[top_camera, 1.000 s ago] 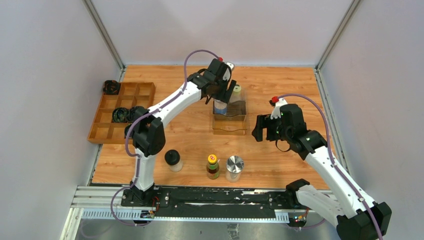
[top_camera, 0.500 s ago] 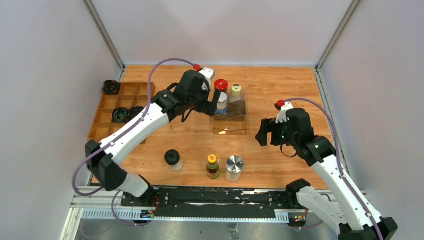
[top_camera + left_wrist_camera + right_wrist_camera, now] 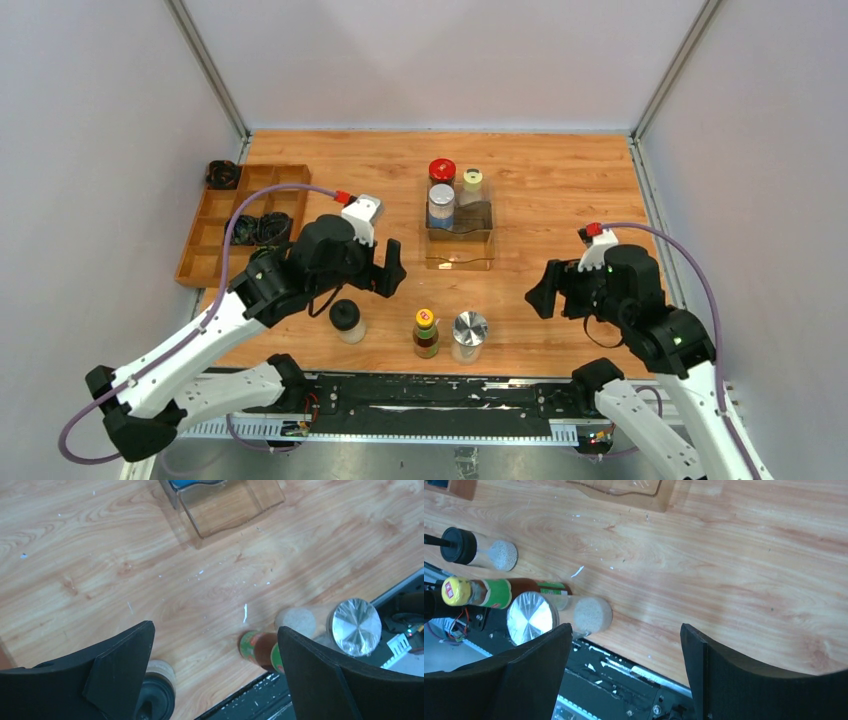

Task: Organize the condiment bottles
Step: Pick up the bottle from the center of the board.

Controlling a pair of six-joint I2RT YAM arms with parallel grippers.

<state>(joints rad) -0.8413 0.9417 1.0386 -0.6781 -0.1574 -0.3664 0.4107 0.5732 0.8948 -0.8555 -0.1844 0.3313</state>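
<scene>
In the top view, a clear holder (image 3: 461,250) at mid-table holds the red-lidded jar (image 3: 442,170), the yellow-capped shaker (image 3: 471,184) and the blue-labelled jar (image 3: 441,206). Near the front edge stand the black-capped jar (image 3: 346,320), the yellow-capped brown sauce bottle (image 3: 426,333) and the silver-lidded jar (image 3: 469,336). My left gripper (image 3: 387,272) hangs open and empty just above and behind the black-capped jar (image 3: 155,700) and the sauce bottle (image 3: 259,650). My right gripper (image 3: 541,295) is open and empty, to the right of the silver-lidded jar (image 3: 530,618).
A wooden compartment tray (image 3: 215,262) lies at the left with several black coiled bundles (image 3: 245,229) in it. The black base rail (image 3: 430,395) runs along the near edge. Grey walls close in the table's sides.
My left gripper let go of the blue-labelled jar in the holder, opened wide and drew back toward the front row. My right arm pulled back toward the near right.
</scene>
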